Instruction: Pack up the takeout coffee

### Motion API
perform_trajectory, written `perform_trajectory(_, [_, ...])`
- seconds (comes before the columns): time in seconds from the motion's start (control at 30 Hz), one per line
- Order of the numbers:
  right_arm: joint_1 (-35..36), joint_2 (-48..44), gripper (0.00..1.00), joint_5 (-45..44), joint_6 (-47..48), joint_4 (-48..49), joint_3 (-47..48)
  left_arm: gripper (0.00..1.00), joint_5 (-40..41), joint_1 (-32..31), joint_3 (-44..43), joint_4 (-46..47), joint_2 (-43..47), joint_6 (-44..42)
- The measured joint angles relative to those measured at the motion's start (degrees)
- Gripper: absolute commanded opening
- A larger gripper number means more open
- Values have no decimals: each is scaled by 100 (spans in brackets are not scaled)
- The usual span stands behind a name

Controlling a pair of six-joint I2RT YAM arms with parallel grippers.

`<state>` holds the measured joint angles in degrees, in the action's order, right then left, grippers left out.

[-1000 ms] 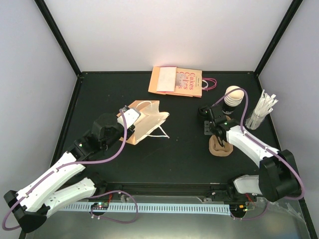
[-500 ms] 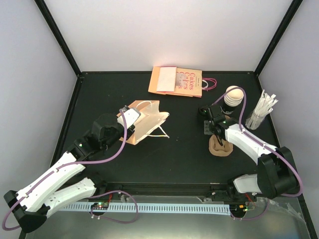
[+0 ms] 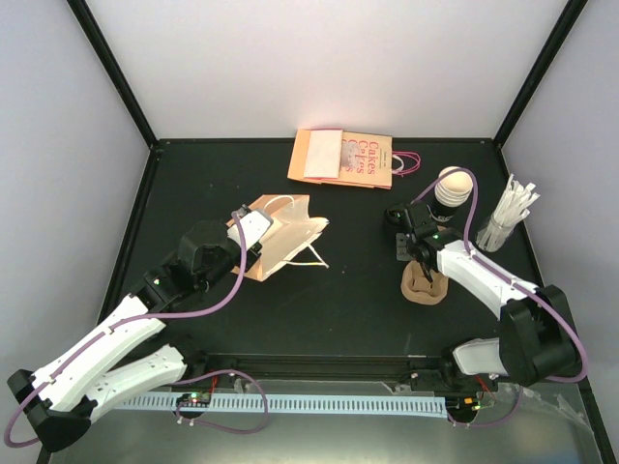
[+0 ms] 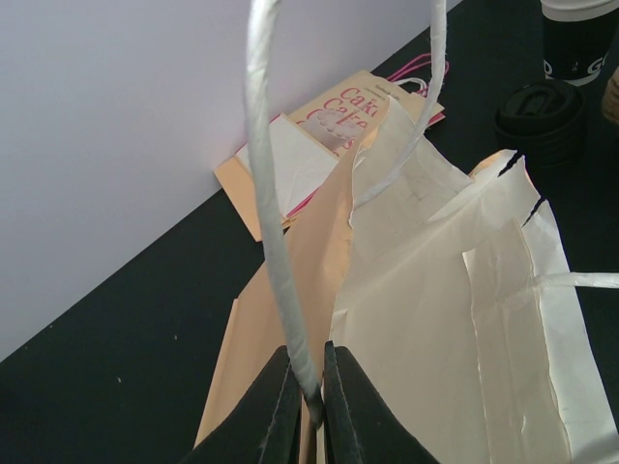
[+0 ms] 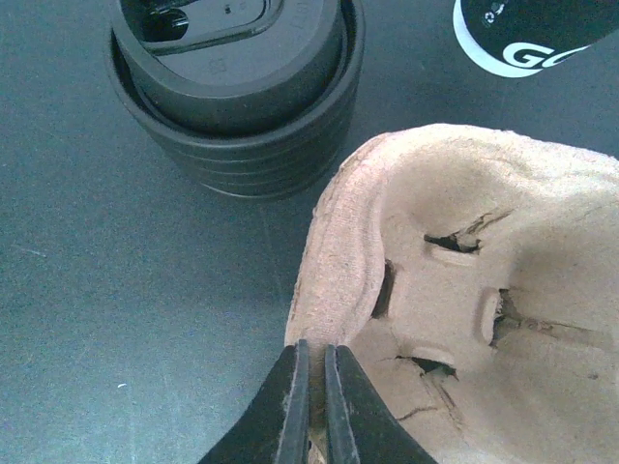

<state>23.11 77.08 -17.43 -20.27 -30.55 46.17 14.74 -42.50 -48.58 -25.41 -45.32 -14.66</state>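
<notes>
Black table [image 5: 116, 319]: my right gripper [image 5: 311, 356] pinches the carrier rim [image 5: 321, 256], lids [image 5: 232, 97] upper left; my left gripper [image 4: 308, 365] clamps a bag handle [image 4: 274, 222].

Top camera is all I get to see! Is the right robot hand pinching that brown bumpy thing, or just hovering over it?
Observer: Pinching. The right wrist view shows the right gripper shut on the rim of the cup carrier.
Operator: What's the black blob beside it?
Observer: Those are black lids, seemingly several nested in a stack, sitting apart from the carrier.
Operator: Does the other hand have the bag?
Observer: Yes. The left wrist view shows the left gripper shut on the white handle of the paper bag.
</notes>
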Motion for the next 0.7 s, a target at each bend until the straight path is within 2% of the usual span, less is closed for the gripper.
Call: perform_trajectory(0.7, [0, -844, 1, -262, -61, -448, 7, 9, 0, 0, 0, 2, 0, 0])
